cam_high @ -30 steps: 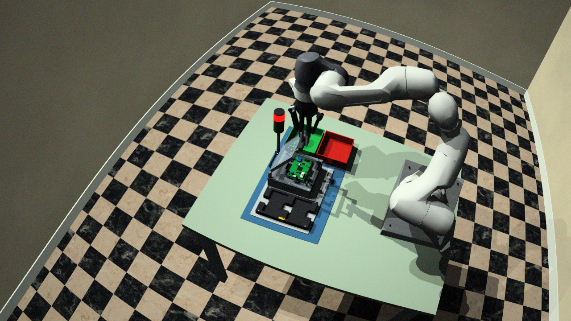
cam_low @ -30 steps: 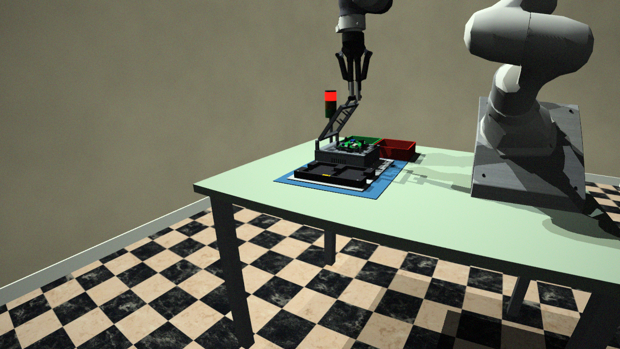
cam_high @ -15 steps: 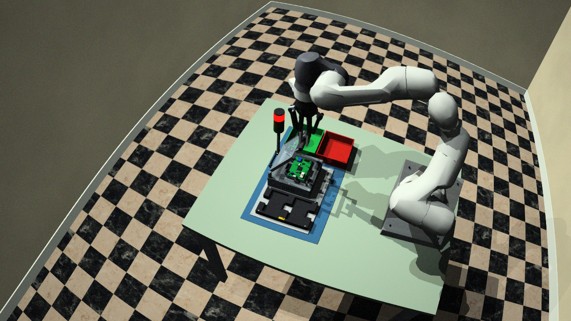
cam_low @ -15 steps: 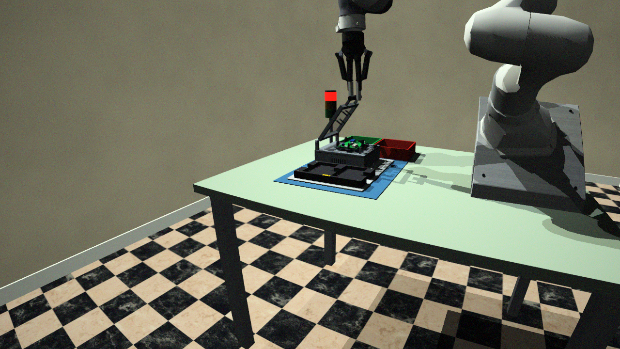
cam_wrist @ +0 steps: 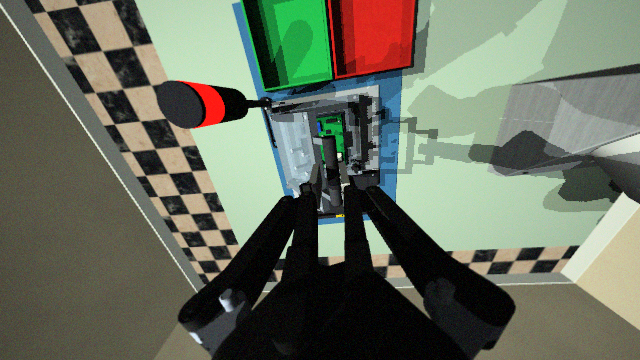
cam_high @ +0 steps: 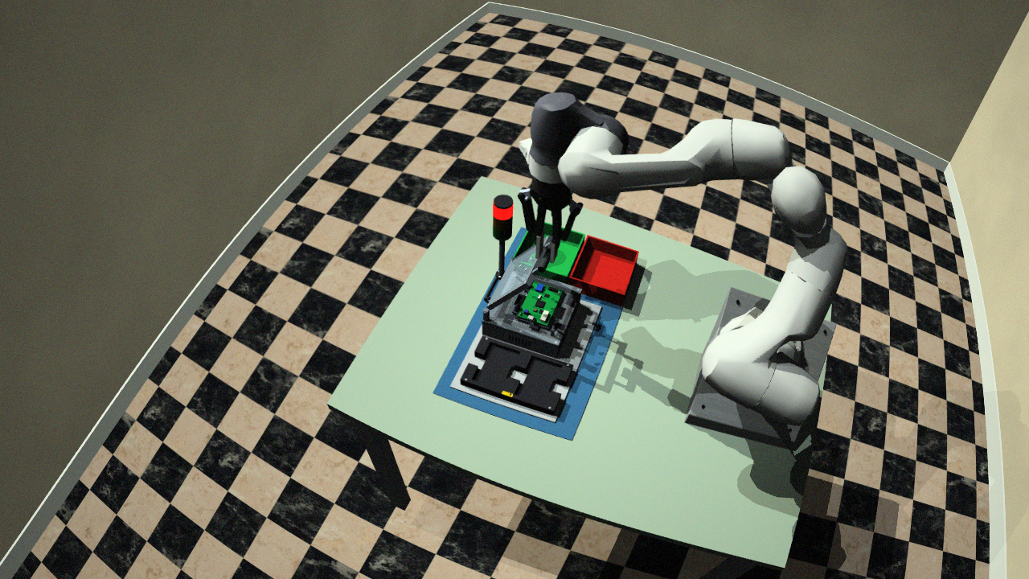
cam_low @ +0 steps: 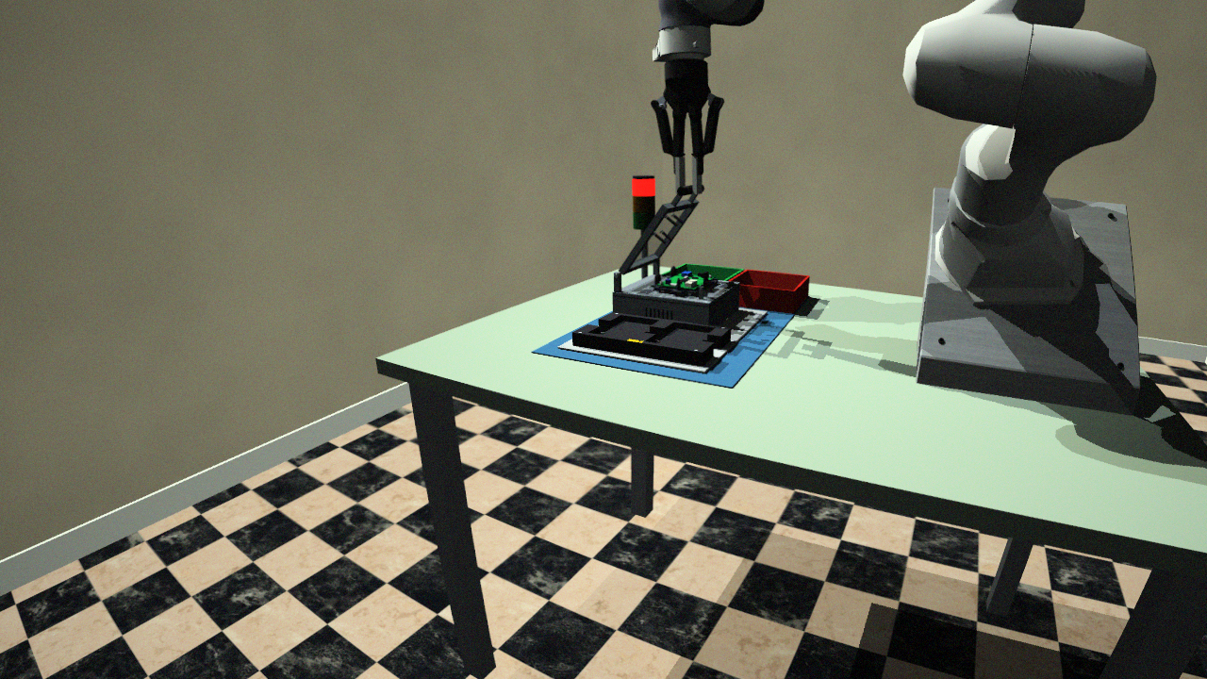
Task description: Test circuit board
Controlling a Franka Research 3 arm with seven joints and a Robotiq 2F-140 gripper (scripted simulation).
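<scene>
The green circuit board [cam_high: 541, 302] [cam_low: 685, 279] [cam_wrist: 332, 131] lies face up in the black tester [cam_high: 518, 334] [cam_low: 667, 306]. The tester's clear lid [cam_high: 512, 279] [cam_low: 659, 234] [cam_wrist: 295, 145] stands tilted up and open. My gripper [cam_high: 543, 257] [cam_low: 690, 189] [cam_wrist: 329, 171] is at the lid's raised edge, with its fingers slightly apart on either side of the black handle [cam_wrist: 330, 160] and small gaps beside it. The signal tower [cam_high: 501, 211] [cam_low: 643, 190] [cam_wrist: 210, 104] shows red. The green bin [cam_high: 568, 252] [cam_low: 713, 272] [cam_wrist: 295, 45] and the red bin [cam_high: 604, 268] [cam_low: 772, 287] [cam_wrist: 372, 35] stand side by side behind the tester, both empty.
The black tray [cam_high: 514, 374] [cam_low: 650, 338] with two empty pockets lies in front of the tester on the blue mat [cam_low: 742, 363]. The arm's base [cam_high: 755, 359] [cam_low: 1021, 321] stands at the table's right side.
</scene>
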